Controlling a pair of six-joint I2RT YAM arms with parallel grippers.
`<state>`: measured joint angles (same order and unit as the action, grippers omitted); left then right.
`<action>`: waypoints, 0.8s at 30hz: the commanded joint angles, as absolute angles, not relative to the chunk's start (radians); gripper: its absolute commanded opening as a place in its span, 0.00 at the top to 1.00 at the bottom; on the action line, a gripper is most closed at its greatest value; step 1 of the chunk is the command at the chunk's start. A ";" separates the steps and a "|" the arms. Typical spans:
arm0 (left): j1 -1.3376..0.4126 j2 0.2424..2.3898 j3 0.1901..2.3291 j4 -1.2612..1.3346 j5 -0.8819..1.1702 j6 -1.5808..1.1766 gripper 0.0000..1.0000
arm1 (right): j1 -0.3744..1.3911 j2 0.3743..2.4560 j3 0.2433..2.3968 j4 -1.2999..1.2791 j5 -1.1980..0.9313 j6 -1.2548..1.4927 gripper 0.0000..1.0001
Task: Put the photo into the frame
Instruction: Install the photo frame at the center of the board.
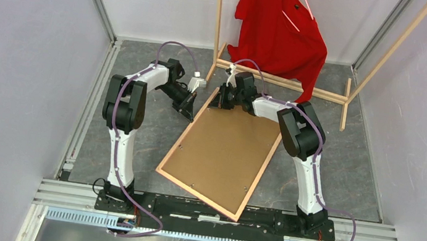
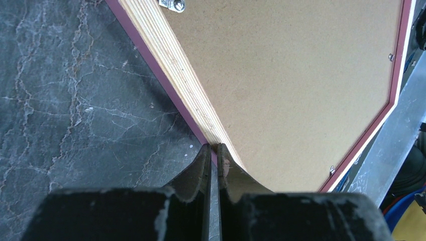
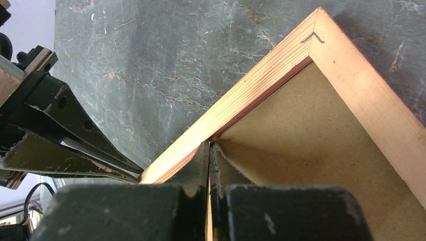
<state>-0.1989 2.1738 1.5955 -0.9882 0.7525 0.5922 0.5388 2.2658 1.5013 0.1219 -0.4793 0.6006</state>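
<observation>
At centre, frame [image 1: 260, 175]: back up, front face hidden.
Left gripper [image 2: 213, 146]: clenched, tips at rim.
Right gripper [image 3: 209, 144]: clenched, upper corner.

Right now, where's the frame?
Top view: the frame lies back-up mid-table, angled, its far corner at the right gripper.

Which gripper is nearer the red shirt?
Right. The right gripper is at the frame's far corner, close to the red shirt's hem; the left gripper is farther left, at the frame's left edge.
</observation>
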 commanded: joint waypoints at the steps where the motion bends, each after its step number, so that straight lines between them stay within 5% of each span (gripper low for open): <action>1: -0.223 2.170 1.569 -0.969 0.687 0.630 0.89 | 0.584 2.279 1.497 0.081 -0.488 0.591 1.00; 21: -0.229 2.128 1.553 -0.997 0.685 0.660 0.90 | 0.606 2.294 1.582 0.065 -0.557 0.584 1.00; 24: -0.216 2.102 1.564 -1.017 0.685 0.669 0.89 | 0.584 2.259 1.623 0.003 -0.515 0.542 0.66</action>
